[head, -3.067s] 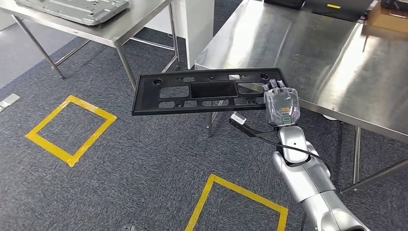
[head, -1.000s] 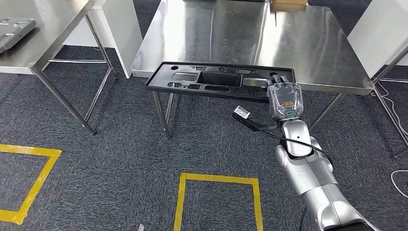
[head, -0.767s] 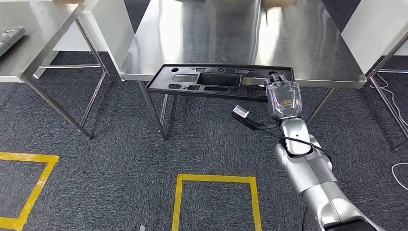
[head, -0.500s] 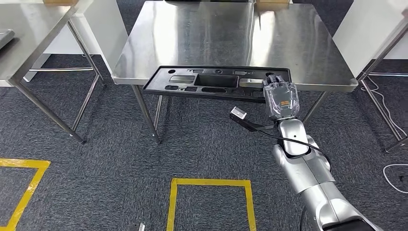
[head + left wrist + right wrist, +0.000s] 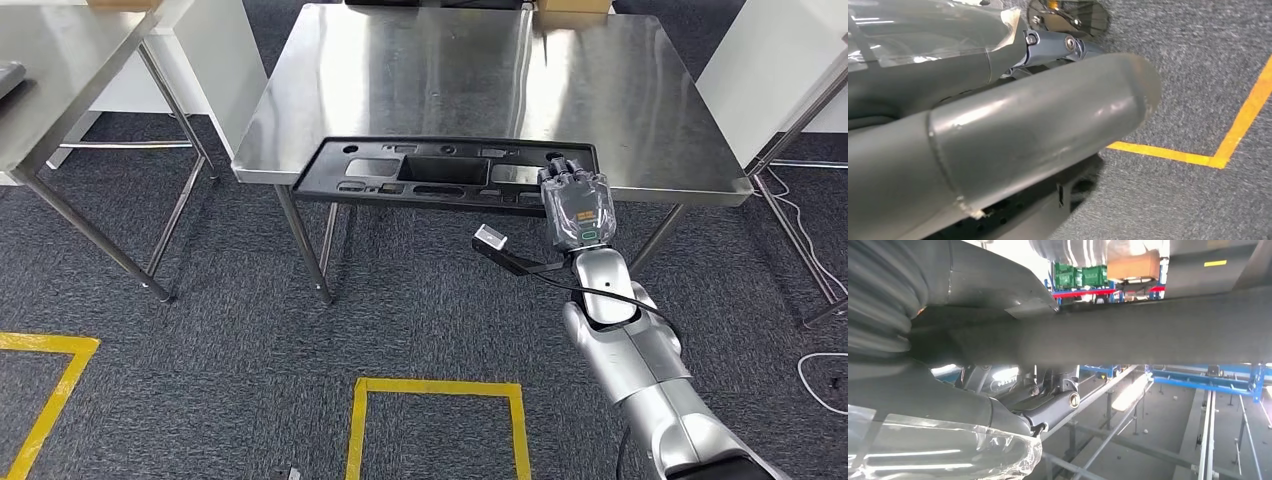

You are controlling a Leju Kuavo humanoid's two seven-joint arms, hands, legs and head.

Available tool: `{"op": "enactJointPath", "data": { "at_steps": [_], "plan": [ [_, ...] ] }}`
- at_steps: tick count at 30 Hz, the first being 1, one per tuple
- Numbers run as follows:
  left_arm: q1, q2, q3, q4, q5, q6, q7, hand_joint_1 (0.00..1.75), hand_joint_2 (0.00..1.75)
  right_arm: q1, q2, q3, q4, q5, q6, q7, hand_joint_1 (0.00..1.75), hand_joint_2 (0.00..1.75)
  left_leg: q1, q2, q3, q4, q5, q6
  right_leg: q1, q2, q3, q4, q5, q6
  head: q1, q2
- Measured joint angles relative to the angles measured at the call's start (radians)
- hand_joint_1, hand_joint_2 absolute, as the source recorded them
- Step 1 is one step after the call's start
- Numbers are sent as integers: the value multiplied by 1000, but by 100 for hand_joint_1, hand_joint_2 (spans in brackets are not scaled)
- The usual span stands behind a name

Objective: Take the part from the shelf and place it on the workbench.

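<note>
The part [image 5: 440,170] is a long black plastic frame with several cut-outs. My right hand [image 5: 577,205] grips its right end and holds it level in the head view. Its far side overlaps the front edge of the steel workbench [image 5: 450,70]; whether it touches the top I cannot tell. In the right wrist view the part's dark edge [image 5: 1148,330] runs across in front of the hand's ribbed cover [image 5: 878,305]. The left wrist view has my left hand [image 5: 1023,140] hanging over the carpet, thumb stretched out, holding nothing.
A second steel table [image 5: 60,60] stands at the left, a white cabinet [image 5: 225,60] between it and the workbench. A cardboard box [image 5: 573,6] sits at the bench's far edge. Yellow tape squares [image 5: 435,385] mark the carpet. Cables [image 5: 825,365] lie at the right.
The camera has turned and moved toward the workbench, which now lies square ahead. The part, still in my right hand, has come from beside the bench to over its front edge.
</note>
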Motion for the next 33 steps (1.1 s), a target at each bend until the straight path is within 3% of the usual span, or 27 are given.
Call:
{"op": "enactJointPath", "data": {
  "at_steps": [2, 4, 6, 8, 10, 11, 12, 13, 15, 16, 19, 21, 23, 25, 26, 27, 28, 30, 31, 33],
  "plan": [
    [0, 1, 0, 0, 0, 0, 1, 0, 0, 1, -1, 1, 2, 0, 0, 1, 175, 175, -4, 0, 2, 6, -13, -14, 2, 0, 27, -52, 13, -12, 1, 0],
    [0, 2, 1, 0, 0, 0, 2, 0, 0, 3, -2, 0, 2, 0, 0, 3, 175, 175, -3, 0, 4, 6, -20, -22, 3, 7, 29, -49, 5, -36, -2, 0],
    [0, 2, 1, 0, -1, 1, 2, 0, 0, 4, -4, 0, 1, -1, -1, 6, 175, 175, 2, 1, -4, 34, -38, -30, 2, 11, 36, -48, -3, -52, -5, 0],
    [-1, 2, 1, 0, -2, 1, 1, 0, 0, 7, -5, 0, 1, 0, -1, 9, 175, 175, 4, 1, -58, 141, -84, -35, 4, 13, 46, -48, -12, -66, -8, 0],
    [-6, 3, 2, 0, -3, 1, -2, 0, 0, 15, -5, 0, 1, 0, -1, 11, 175, 175, 3, 1, -140, 276, -126, -35, 12, 13, 55, -48, -20, -78, -9, 0],
    [-9, 4, 3, 0, -4, 1, -3, 0, 0, 19, -5, 0, 1, -1, 0, 12, 175, 175, 2, 1, -168, 309, -123, -31, 16, 14, 61, -48, -25, -82, -9, 0],
    [-12, 4, 4, 0, -4, 1, -3, 0, 0, 22, -5, 1, 1, 0, 0, 14, 175, 175, 1, 1, -175, 301, -96, -26, 20, 15, 70, -48, -31, -86, -9, 0],
    [-12, 4, 4, 0, -5, 1, -2, 0, 0, 24, -5, 1, 1, 0, 0, 15, 175, 175, -2, 1, -163, 254, -51, -17, 24, 17, 80, -48, -37, -88, -9, 0],
    [-9, 4, 4, 0, -6, 2, -1, 0, 0, 25, -5, 2, 1, 0, 0, 17, 175, 175, -9, 0, -114, 122, 34, 5, 31, 21, 97, -49, -49, -87, -8, 0],
    [-8, 4, 4, 0, -7, 2, 0, 0, 0, 25, -5, 2, 0, 0, 0, 18, 175, 175, -14, 0, -93, 73, 52, 13, 33, 23, 101, -50, -53, -85, -7, 0],
    [-6, 3, 5, 0, -8, 2, 0, 0, 0, 26, -5, 2, -1, 0, 0, 20, 175, 175, -20, 1, -72, 28, 40, 21, 35, 24, 102, -55, -59, -73, -10, 0],
    [-6, 1, 5, -2, -9, 1, 0, 0, 0, 25, -7, 1, -5, 0, 1, 21, 175, 175, -16, 1, -54, 8, 41, 24, 36, 20, 94, -37, -71, -65, -9, 0],
    [-4, -1, 6, -3, -10, 1, 0, 0, 0, 25, -10, 1, -9, 0, 2, 22, 175, 175, -10, 1, -34, -8, 41, 29, 35, 16, 44, 56, -103, -64, -7, 0],
    [-3, -2, 6, -4, -11, 1, 0, 0, 0, 29, -13, 2, -10, 0, 2, 23, 175, 175, -10, 1, -26, -9, 33, 31, 30, 15, -40, 189, -137, -61, -7, 0],
    [-2, -3, 6, -4, -11, 1, 1, 0, 0, 32, -15, 2, -10, 0, 3, 24, 175, 175, -9, 0, -22, -9, 28, 31, 27, 15, -74, 231, -139, -55, -7, 0],
    [0, -3, 6, -4, -11, 1, 1, 0, 0, 35, -17, 2, -10, 0, 3, 25, 175, 175, -8, -1, -16, -9, 22, 29, 22, 14, -89, 235, -126, -46, -7, 0],
    [1, -3, 6, -4, -11, 1, 1, 0, 0, 37, -17, 2, -10, 0, 3, 26, 175, 175, -7, -2, -7, -9, 14, 25, 17, 13, -85, 203, -97, -34, -7, 0],
    [2, -4, 6, -4, -11, 1, 1, 0, 0, 37, -18, 2, -10, 0, 4, 26, 175, 175, -7, -4, 12, -6, -5, 13, 5, 3, -33, 61, -16, -8, -5, 0],
    [2, -4, 7, -4, -11, 1, 1, 0, 0, 37, -19, 3, -10, 0, 4, 27, 175, 175, -9, -4, 18, -3, -16, 6, 3, 0, -7, 0, 10, -5, -3, 0],
    [1, -3, 8, -4, -11, 1, 1, 0, 0, 38, -20, 4, -10, 0, 4, 27, 175, 175, -13, -3, 24, 1, -34, -7, 3, -2, 19, -53, 22, -20, -4, 0]
  ]
}}
